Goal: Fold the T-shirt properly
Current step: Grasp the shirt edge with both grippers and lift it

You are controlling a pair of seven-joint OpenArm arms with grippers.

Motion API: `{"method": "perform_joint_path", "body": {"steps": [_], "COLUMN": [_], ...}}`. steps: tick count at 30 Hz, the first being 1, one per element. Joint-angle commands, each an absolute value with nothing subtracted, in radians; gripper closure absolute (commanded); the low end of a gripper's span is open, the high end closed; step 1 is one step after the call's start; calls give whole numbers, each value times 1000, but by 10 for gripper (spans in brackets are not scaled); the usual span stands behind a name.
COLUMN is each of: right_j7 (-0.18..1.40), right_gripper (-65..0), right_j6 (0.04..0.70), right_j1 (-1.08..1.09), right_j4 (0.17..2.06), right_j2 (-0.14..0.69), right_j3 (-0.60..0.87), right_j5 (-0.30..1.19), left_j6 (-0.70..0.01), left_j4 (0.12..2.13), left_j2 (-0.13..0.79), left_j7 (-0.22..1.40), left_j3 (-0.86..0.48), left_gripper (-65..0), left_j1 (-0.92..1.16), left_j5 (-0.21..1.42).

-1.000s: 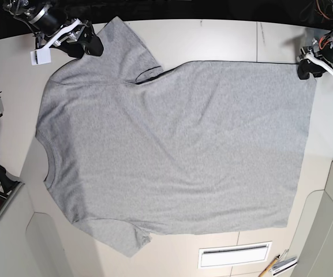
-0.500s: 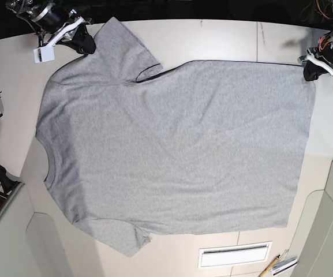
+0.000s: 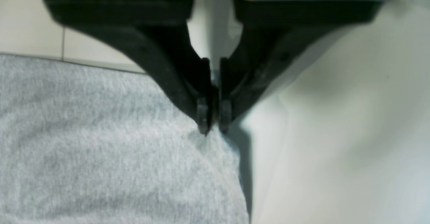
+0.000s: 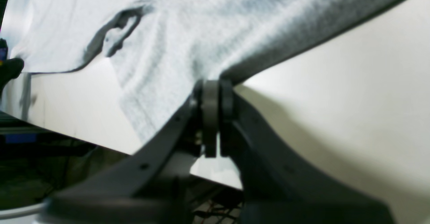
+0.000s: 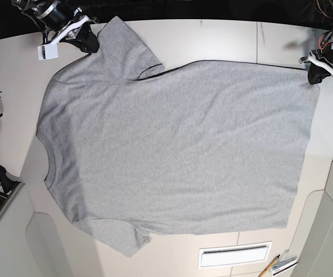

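Both the left gripper point(image 3: 215, 125) and the right gripper point(image 5: 92, 48) have closed, each pinching the far edge of the T-shirt point(image 5: 183, 144) (spread on the table point(image 5: 206, 36)); a fold looks ready to start.

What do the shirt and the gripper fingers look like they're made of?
The T-shirt looks like soft matte knit, probably cotton, judging by its heathered grey flecks and loose folds. The left gripper's fingers look matte black, perhaps plastic or rubber; blur leaves that open.
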State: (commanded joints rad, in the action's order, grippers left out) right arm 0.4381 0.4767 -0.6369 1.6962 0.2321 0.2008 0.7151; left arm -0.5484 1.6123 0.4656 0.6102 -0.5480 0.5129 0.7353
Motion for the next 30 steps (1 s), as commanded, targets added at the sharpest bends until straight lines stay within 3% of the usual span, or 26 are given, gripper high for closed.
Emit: {"method": "perform_joint_path", "body": {"steps": [2,6,10,16,19,30], "right_j7": [438,449,507,651,708,736], "right_gripper": [0,0,0,0,0,0], "right_j6": [487,514,526,579,591,591], "right_j1": [-636,-622,-625,-661,-663,-622], "right_j4": [1698,1699,1716,1795,1840,1972], "right_j2": [232,233,233,239,238,237], "right_j3": [201,201,218,366,422,433], "right_j5": [715,715,746,900,974,985], "left_j6": [-603,-622,-698,-698,-698,-698], "left_j4": [1613,1613,1613,1613,1613,1613], "left_j2": [466,466,466,466,465,466], "left_j7": [609,609,609,694,754,766], "left_j3": [-548,-548,-577,-718,-727,-728], "left_gripper": [0,0,0,0,0,0], "left_j1": [513,513,513,522,522,475], "left_j5": [737,748,774,945,1024,1085]}}
